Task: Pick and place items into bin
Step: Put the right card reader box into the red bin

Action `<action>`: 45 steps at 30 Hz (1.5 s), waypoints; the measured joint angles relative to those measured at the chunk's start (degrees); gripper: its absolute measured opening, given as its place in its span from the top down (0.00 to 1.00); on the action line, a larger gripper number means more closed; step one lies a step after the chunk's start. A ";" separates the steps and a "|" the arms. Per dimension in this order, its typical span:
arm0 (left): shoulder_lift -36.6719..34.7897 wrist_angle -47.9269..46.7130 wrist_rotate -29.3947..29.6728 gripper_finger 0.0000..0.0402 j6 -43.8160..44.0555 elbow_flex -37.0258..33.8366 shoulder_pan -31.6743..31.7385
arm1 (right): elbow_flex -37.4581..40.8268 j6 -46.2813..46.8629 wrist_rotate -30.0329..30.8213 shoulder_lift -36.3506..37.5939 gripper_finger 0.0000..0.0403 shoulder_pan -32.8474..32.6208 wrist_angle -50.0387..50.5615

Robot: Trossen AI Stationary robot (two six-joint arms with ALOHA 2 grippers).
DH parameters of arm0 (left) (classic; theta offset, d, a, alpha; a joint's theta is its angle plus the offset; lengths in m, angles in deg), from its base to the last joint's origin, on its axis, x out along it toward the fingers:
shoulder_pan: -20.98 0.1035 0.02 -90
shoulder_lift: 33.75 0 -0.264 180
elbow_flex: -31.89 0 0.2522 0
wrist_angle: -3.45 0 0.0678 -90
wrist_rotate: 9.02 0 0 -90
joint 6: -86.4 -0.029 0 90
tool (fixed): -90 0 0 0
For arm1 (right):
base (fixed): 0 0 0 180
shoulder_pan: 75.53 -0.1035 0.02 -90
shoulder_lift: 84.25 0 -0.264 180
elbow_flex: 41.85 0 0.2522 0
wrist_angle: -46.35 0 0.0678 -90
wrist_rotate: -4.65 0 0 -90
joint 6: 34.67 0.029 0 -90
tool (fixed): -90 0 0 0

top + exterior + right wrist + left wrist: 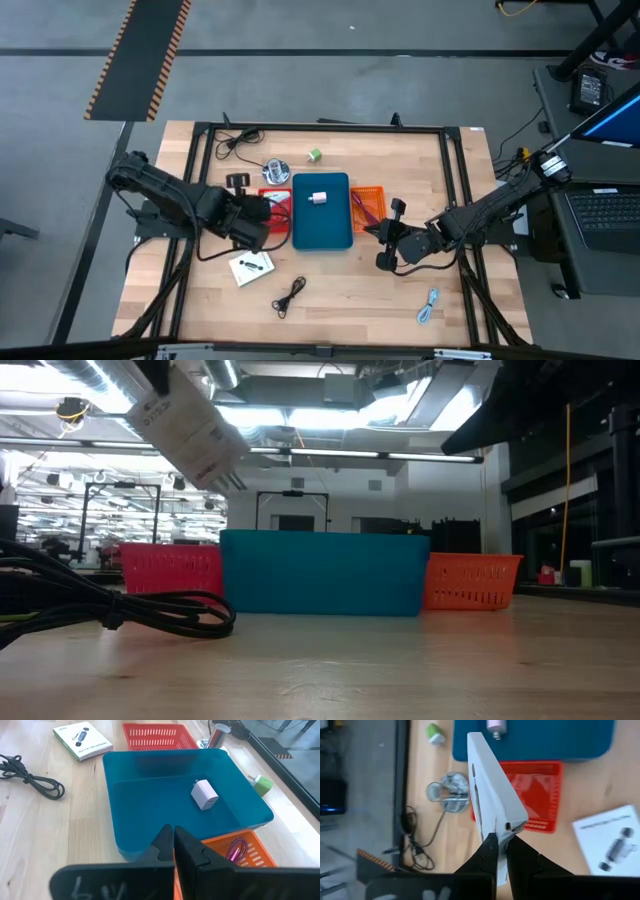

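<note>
My left gripper [501,840] is shut on a flat white card box [492,790], seen edge-on above the red basket [540,795]. In the low view the box [190,425] hangs tilted, high over the table. A second white card [250,267] lies flat on the wood nearby. The blue bin [320,228] holds a pale block [205,795]. The green cube [315,155] sits behind the bin. My right gripper [173,831] is shut on nothing beside the orange basket [368,205], which holds a reddish cable [235,851]. My left gripper pinches the white card box between its two fingers at one narrow end [502,829], gripping across the box's thin side. The box sticks out ahead of the fingers, tilted and lifted clear of the table and baskets.
A shiny silver round object [277,170] stands behind the red basket. A black cable [238,140] lies at the far left, another black cable [290,295] near the front and a blue-white cable [430,305] at the front right. A black frame [200,180] borders the table.
</note>
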 joint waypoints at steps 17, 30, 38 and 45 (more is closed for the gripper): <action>8.58 0.15 -2.16 0.97 7.96 -5.65 1.87 | 0.00 -0.02 0.17 0.00 1.00 0.02 -1.23; 11.00 2.55 -3.86 0.96 9.22 -5.63 5.25 | 0.00 0.04 0.50 0.00 1.00 0.02 -1.13; 12.27 3.39 -6.72 0.96 9.22 -5.59 7.03 | 0.00 0.02 0.59 0.00 1.00 0.02 -1.00; 14.81 3.38 -6.90 0.96 8.76 -5.59 8.00 | 0.00 0.02 0.59 0.00 1.00 0.01 -0.88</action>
